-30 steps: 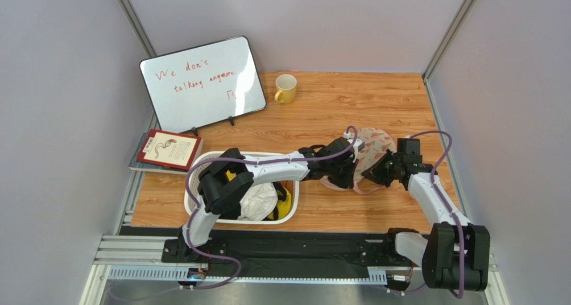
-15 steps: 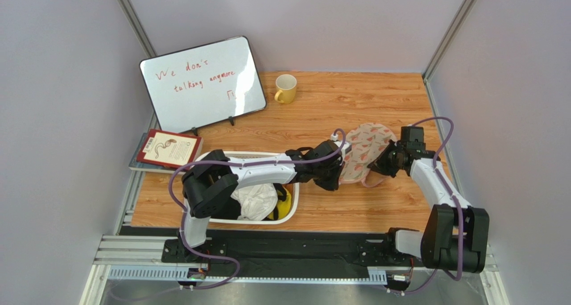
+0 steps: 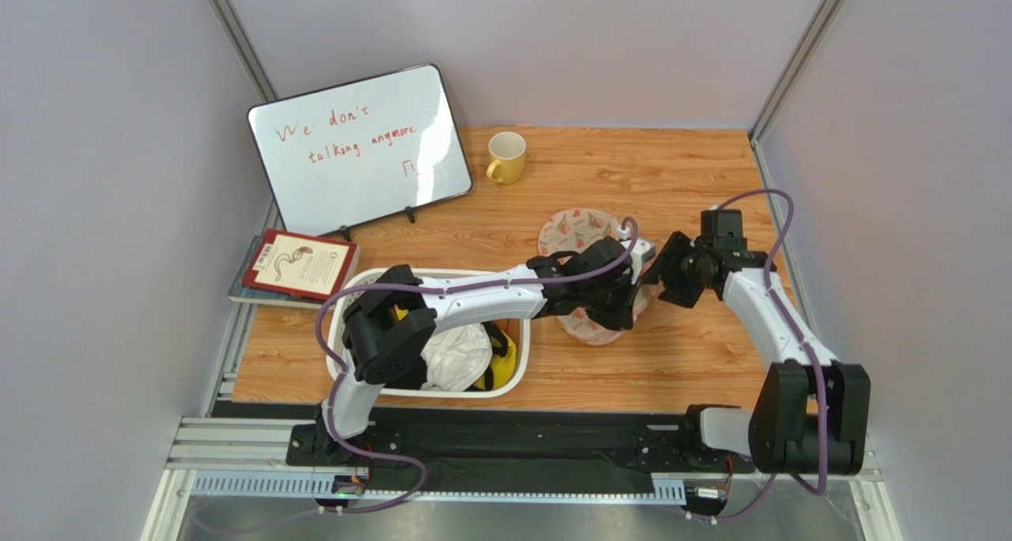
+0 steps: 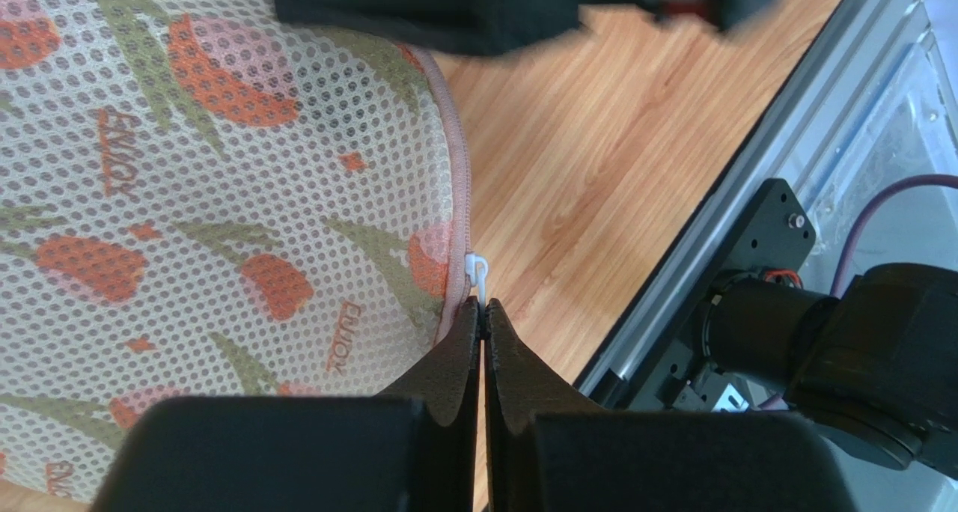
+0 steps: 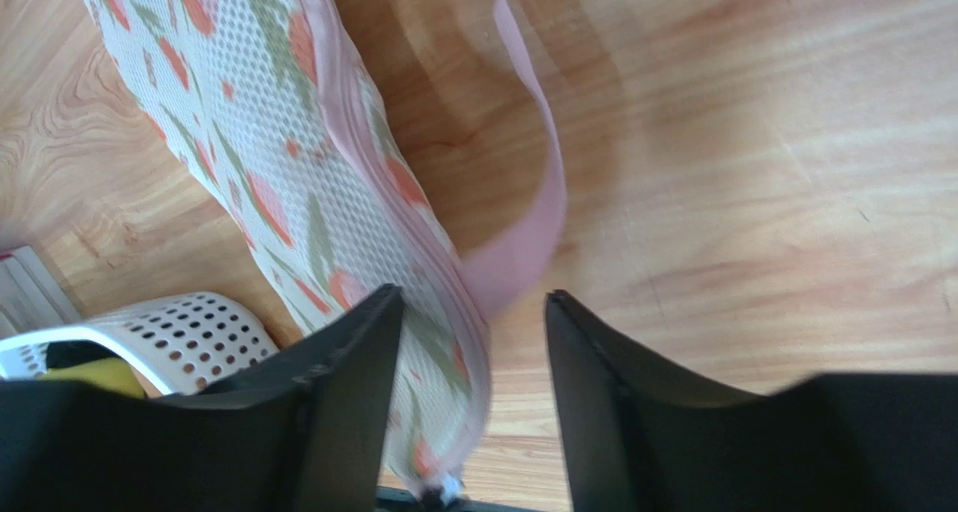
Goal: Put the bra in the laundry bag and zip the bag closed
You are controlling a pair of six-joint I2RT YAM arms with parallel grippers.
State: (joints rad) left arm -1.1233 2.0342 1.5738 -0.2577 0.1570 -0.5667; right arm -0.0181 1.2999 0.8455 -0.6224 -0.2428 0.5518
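The laundry bag (image 3: 574, 228) lies right of the desk's (image 3: 701, 167) middle, about halfway between the far and near edges and just right of the white slotted basket (image 3: 352, 307). It is tipped partly onto its edge, not lying flat. The bra is not visible anywhere. Judging from the bag's bulging shape and the pink zip edging, which runs closed along the stretch seen from the left wrist, it is probably already inside.

The left gripper (image 4: 481, 314) reaches across the basket to the bag. Its fingers are pressed tightly together, and the small white zip pull (image 4: 478, 272) sticks out from their tips. They seem to be pinching the pull's free end, which makes sense for drawing the slider around the curved rim.

The right gripper (image 5: 472, 299) hovers at the bag's right side with its fingers apart and the bag's pink edge loose between them. The pink loop (image 5: 538, 215) hangs slack just ahead of them, untouched. That loop is the obvious place to hold the bag steady against the pull on the zip, so with it free, only the left gripper's hold keeps the bag in place.

The rest of the seam is hidden under the left arm, so I cannot tell whether the zip is fully shut. The task looks close to finished.
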